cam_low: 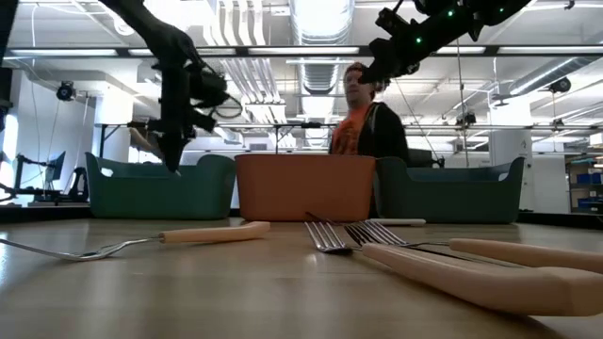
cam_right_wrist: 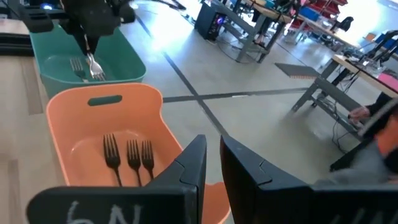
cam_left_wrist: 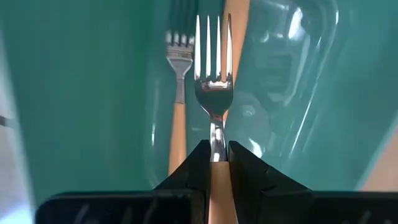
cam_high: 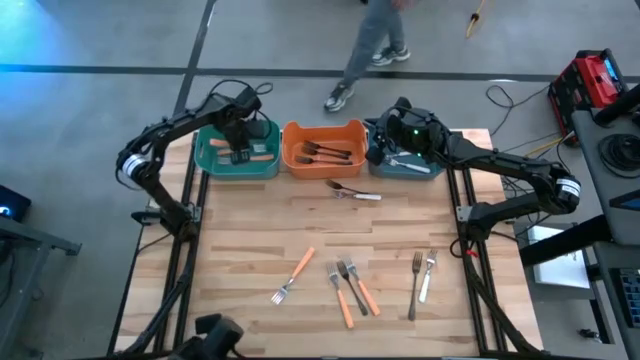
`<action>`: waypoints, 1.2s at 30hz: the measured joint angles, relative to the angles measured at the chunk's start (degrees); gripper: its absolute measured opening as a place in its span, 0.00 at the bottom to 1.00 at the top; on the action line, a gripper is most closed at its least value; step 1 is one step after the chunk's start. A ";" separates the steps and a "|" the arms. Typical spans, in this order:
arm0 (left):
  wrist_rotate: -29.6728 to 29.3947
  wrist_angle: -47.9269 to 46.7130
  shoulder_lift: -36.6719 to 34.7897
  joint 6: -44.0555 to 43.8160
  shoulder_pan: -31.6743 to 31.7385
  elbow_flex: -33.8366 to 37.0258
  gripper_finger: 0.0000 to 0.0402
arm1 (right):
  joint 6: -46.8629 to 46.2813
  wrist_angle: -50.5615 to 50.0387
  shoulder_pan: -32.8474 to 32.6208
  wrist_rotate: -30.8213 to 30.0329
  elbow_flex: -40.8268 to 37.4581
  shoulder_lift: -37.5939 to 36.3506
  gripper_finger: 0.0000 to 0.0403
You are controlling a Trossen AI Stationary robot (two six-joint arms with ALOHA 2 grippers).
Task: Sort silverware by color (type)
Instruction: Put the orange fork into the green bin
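The left end effector (cam_left_wrist: 216, 163) hangs over the green plastic bin (cam_high: 212, 160) at the counter's far left, clenched on an orange-handled metal fork (cam_left_wrist: 213, 74), tines pointing down into the bin. The right end effector (cam_right_wrist: 212, 163) sits above the grey-blue bin (cam_high: 412, 169) at far right, fingers nearly together, holding nothing. Dark-handled forks (cam_right_wrist: 129, 157) lie in the orange middle bin (cam_high: 296, 135). Eight forks remain scattered on the wooden counter (cam_high: 240, 250).
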State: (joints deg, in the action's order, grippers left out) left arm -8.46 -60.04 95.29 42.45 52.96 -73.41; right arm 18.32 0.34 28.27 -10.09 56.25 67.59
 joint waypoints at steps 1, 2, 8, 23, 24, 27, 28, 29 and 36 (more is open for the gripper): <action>-0.01 -0.02 0.83 0.09 0.13 0.00 0.05 | -0.36 -0.34 0.00 0.00 0.00 0.00 0.09; -0.01 -0.15 1.54 -0.05 0.34 0.00 0.05 | -0.45 -0.61 0.00 0.00 0.00 0.00 0.09; 0.46 -0.42 3.86 -1.31 0.83 -0.02 0.05 | -0.79 -1.85 0.00 0.00 0.00 0.00 0.09; 2.57 1.32 4.98 -2.22 0.85 -0.04 0.07 | -1.41 -1.82 0.00 0.00 0.00 0.00 0.09; 2.57 1.27 4.98 -2.25 0.85 -0.04 0.07 | -1.43 -1.84 0.00 0.00 0.00 0.00 0.09; 2.59 1.28 4.98 -2.41 0.85 -0.04 0.07 | -1.43 -1.82 0.00 0.00 0.00 0.00 0.09; 2.58 1.32 4.98 -2.47 0.85 -0.04 0.07 | -1.43 -1.82 0.00 0.00 0.00 0.00 0.09; 2.59 1.36 4.98 -2.49 0.85 -0.04 0.07 | -1.43 -1.84 0.00 0.00 0.00 0.00 0.09; 2.63 1.62 4.98 -3.23 0.85 -0.04 0.07 | -1.89 -1.92 0.00 0.00 0.00 0.00 0.09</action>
State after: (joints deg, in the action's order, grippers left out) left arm -5.82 -58.41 100.27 39.22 53.80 -73.45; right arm 16.43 -1.58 28.27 -10.09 56.25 67.59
